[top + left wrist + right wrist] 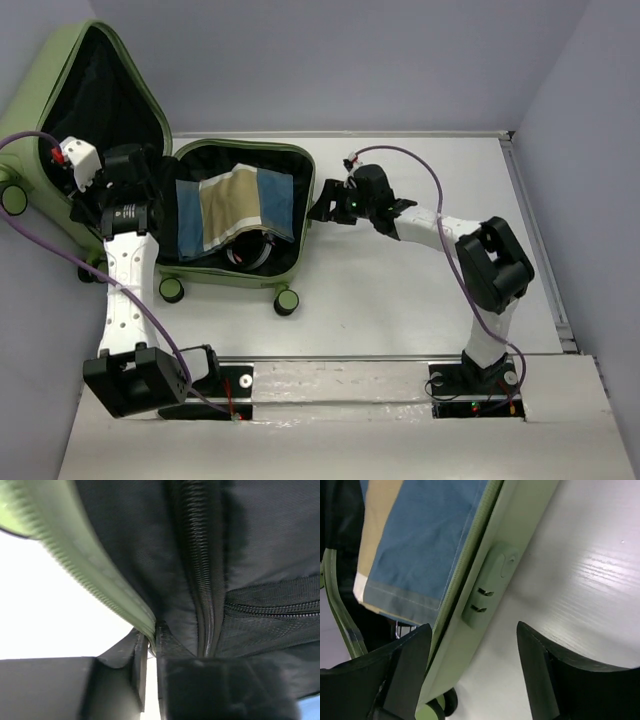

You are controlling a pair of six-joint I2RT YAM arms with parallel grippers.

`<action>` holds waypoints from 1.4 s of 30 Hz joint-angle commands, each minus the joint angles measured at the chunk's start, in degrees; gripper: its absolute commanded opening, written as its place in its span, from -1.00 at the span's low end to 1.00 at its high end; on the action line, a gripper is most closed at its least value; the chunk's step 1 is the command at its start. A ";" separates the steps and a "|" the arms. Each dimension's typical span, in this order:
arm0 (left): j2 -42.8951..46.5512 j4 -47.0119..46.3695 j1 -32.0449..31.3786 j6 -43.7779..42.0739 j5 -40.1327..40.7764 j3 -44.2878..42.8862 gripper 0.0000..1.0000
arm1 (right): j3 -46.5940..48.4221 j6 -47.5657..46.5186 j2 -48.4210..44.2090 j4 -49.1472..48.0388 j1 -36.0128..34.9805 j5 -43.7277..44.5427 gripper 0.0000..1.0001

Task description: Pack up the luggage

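Presumably to fold the lid [100, 90] over, I have my left gripper [151, 645] pinched on the green rim of the luggage [230, 282], lying open left of centre with a folded cloth [235, 205] inside, while my right gripper [472, 630] gapes empty astride its right wall.

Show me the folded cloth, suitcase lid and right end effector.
folded cloth [232, 205]: top view, tan panel.
suitcase lid [100, 88]: top view, black lining.
right end effector [472, 630]: right wrist view, between fingertips.
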State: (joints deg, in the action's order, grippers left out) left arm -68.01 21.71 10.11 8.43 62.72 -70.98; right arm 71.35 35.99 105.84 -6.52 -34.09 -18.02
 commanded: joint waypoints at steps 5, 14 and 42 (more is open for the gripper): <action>1.56 -5.44 -7.45 -1.21 0.81 2.76 -0.89 | 8.62 6.90 10.25 -4.46 0.16 -7.37 -0.39; 5.33 -9.67 -33.18 0.09 13.13 14.72 -0.89 | 11.79 7.87 16.50 -4.99 -2.12 -11.42 -0.79; 8.06 -5.47 -77.77 0.77 0.79 -4.22 0.61 | -0.06 5.41 5.44 -6.13 -1.60 0.70 -0.84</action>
State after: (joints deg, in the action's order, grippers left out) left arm -62.87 22.55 -76.93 8.49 69.12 -68.64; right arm 76.12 44.77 115.35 -18.22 -34.33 -19.92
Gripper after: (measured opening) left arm 0.831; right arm 0.108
